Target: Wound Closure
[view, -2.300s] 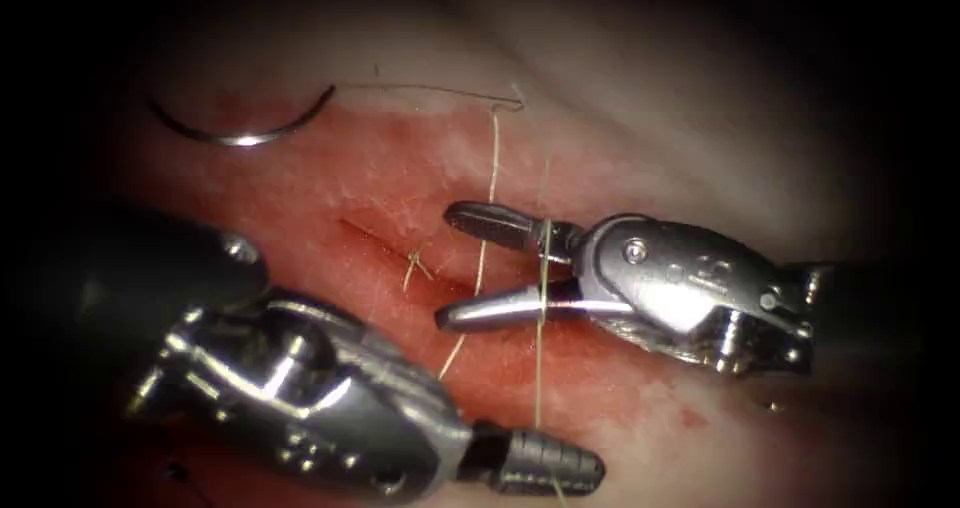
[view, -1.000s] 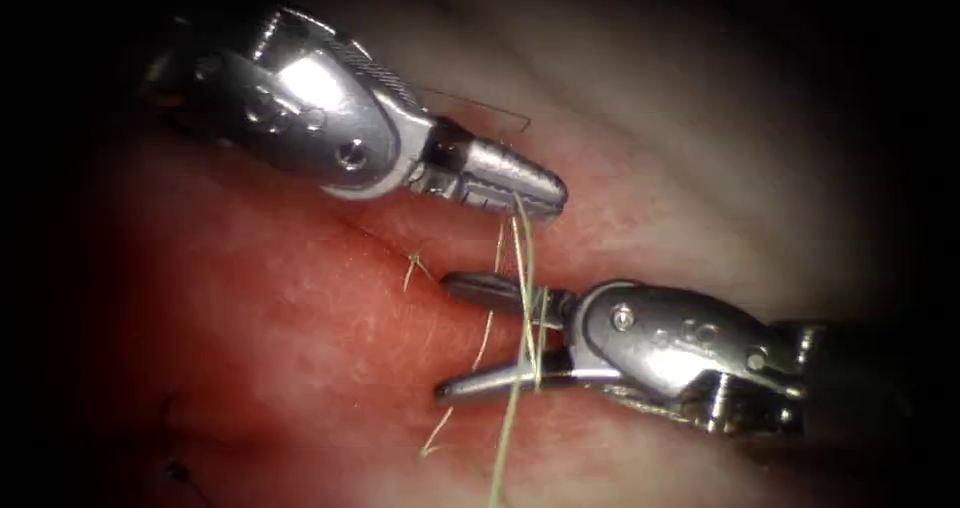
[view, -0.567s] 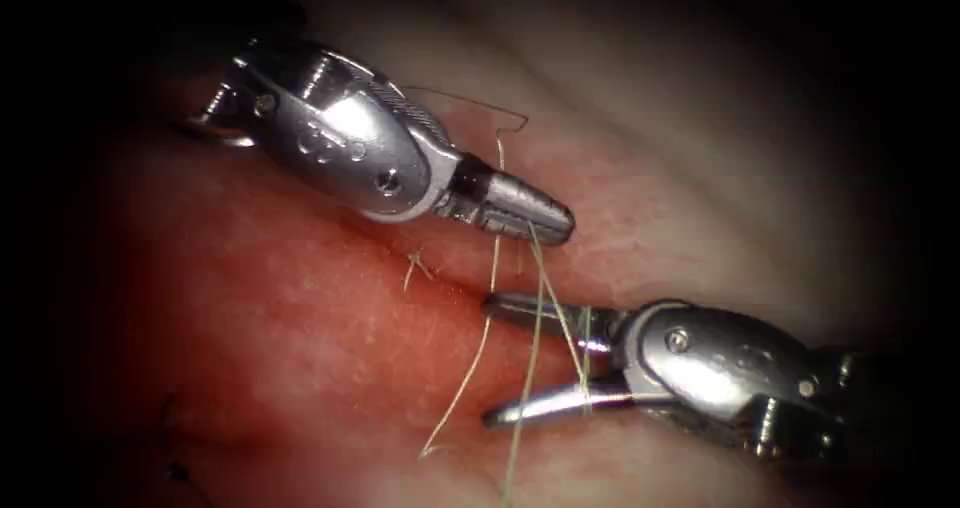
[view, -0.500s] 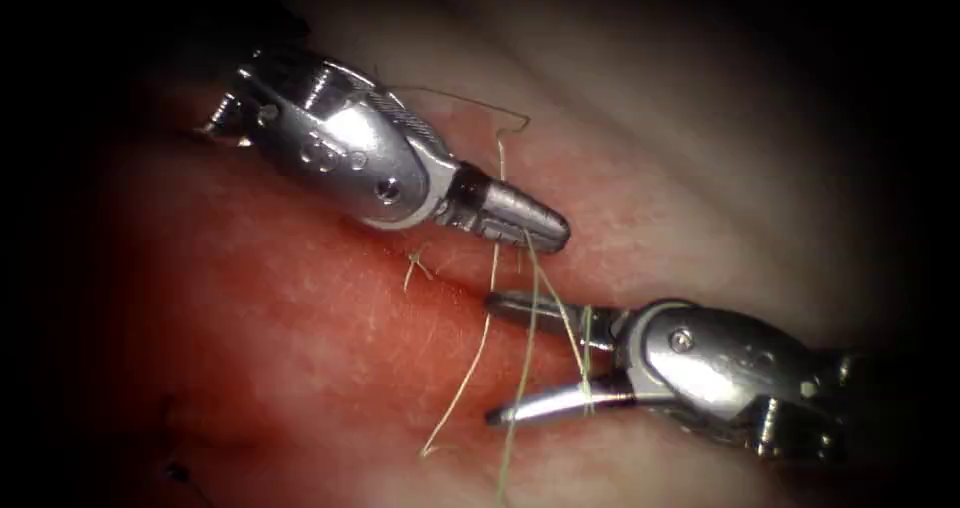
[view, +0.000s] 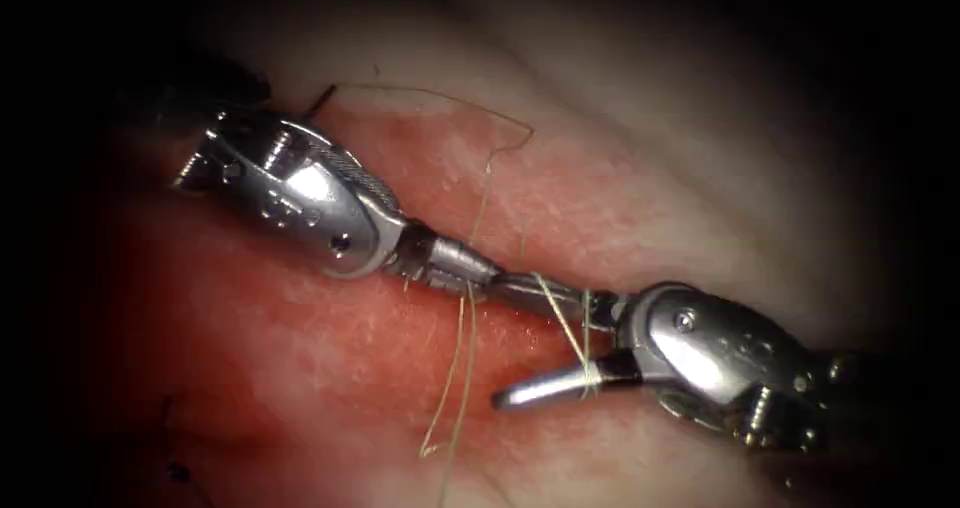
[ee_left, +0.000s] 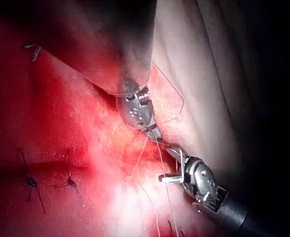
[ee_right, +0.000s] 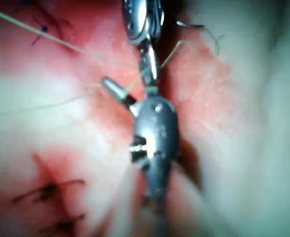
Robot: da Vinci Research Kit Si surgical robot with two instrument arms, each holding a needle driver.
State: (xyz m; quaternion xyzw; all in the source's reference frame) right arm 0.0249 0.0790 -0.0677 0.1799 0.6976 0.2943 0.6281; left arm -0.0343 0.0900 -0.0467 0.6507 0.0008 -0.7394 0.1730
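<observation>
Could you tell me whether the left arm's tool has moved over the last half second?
Yes. The left tool, shut on the thread, has moved left and slightly down along the cut.

The needle (view: 322,96) is hidden behind the left tool (view: 470,268) except for one dark end beside its wrist. The thread (view: 455,388) runs off the endoscope view's lower edge. Whether the left tool's jaws grip the thread cannot be told; the right tool (ee_right: 130,91) is blurred in its wrist view
</observation>
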